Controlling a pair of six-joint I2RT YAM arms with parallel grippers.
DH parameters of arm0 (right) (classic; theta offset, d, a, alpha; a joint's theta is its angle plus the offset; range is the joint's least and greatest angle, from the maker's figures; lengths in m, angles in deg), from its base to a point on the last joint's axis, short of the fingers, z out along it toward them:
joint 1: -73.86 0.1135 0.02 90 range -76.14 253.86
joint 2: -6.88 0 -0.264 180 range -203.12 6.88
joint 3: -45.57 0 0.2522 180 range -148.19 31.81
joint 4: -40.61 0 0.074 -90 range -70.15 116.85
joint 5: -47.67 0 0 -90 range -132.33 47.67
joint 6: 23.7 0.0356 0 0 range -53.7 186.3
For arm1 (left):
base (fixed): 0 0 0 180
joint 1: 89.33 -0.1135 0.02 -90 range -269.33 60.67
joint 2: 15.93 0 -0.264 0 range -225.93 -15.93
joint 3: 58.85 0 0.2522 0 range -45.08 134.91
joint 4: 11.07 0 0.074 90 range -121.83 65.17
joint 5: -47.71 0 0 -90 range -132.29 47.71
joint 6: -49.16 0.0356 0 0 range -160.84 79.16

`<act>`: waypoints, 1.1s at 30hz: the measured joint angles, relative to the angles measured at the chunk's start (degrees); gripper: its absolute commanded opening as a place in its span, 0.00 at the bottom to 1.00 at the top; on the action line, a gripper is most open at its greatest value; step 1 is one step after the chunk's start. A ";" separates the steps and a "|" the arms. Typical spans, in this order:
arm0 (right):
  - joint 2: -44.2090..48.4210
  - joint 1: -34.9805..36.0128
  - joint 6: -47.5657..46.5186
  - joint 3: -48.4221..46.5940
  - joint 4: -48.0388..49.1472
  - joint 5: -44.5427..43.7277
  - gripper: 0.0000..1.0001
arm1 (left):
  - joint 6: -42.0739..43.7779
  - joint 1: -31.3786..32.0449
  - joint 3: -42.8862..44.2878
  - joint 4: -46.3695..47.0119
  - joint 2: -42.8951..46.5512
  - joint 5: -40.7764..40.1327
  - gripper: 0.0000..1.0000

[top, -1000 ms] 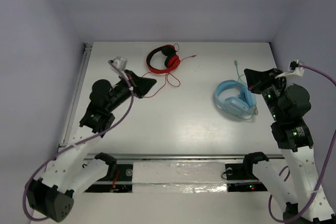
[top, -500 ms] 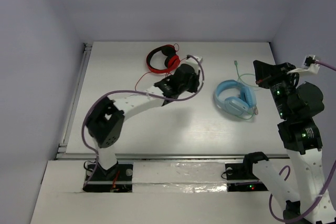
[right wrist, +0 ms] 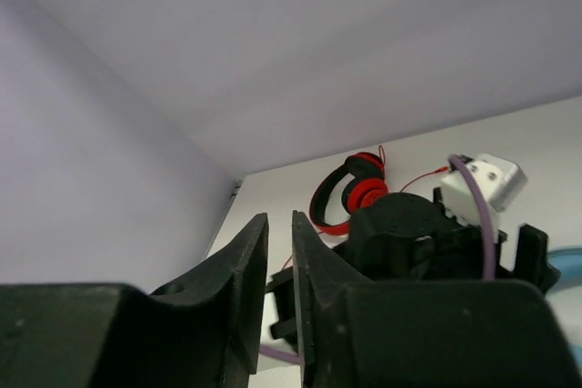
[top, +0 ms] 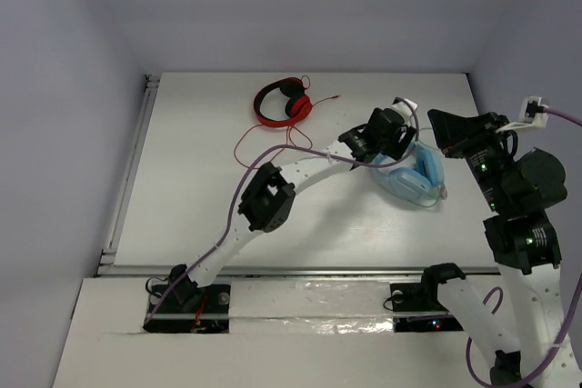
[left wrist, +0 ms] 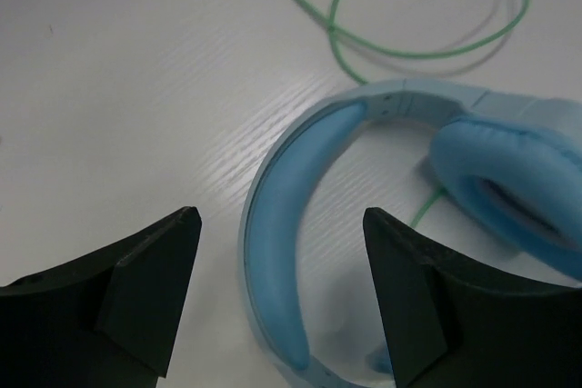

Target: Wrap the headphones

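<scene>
Reaching across the counter (top: 182,179) from its base on the near side, the left gripper (top: 389,134) is pictured directly over the light-blue headphones (top: 420,181), which are laid flat on the right half of the surface. Its fingers (left wrist: 155,270) are spread wide and nothing is held. In the left wrist view the padded headband (left wrist: 282,315) is framed between and beneath the two tips, though whether it is being touched cannot be told.

The band is seen running away from the fingers in a long arc, from close under the wrist up to a hinge, with one oval earcup (left wrist: 509,170) lying off to the right of the gap. The thin pale green cable (left wrist: 409,43) is spilled in loose, unwound loops on the bare counter just beyond the band.

The right gripper (top: 446,129) is held raised just beside the headphones on their right, its fingers (right wrist: 241,261) parted by only a narrow slit, with nothing between them. The left arm is judged the nearer and better placed for a first grasp, with the band lined up across the gap.

Pale blue shells, deeper blue cushions and a wide band mark the set out from the smaller red-and-black headphones (top: 282,102), left well apart at the far edge.
</scene>
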 measured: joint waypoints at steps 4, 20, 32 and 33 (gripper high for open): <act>1.40 0.00 0.00 0.02 0.11 2.19 0.26 | 2.58 -0.44 1.60 -2.05 -4.26 0.02 0.75; 1.99 0.00 0.11 1.60 0.55 5.51 0.27 | 4.11 -1.64 1.03 0.85 -9.09 5.38 0.13; 1.14 0.00 -0.07 3.17 1.36 5.97 0.28 | -0.92 -1.51 -30.51 9.09 10.73 -3.82 0.14; 1.01 0.00 -0.07 3.52 1.38 6.14 0.29 | -1.55 -1.53 -33.33 9.49 12.87 -4.96 0.19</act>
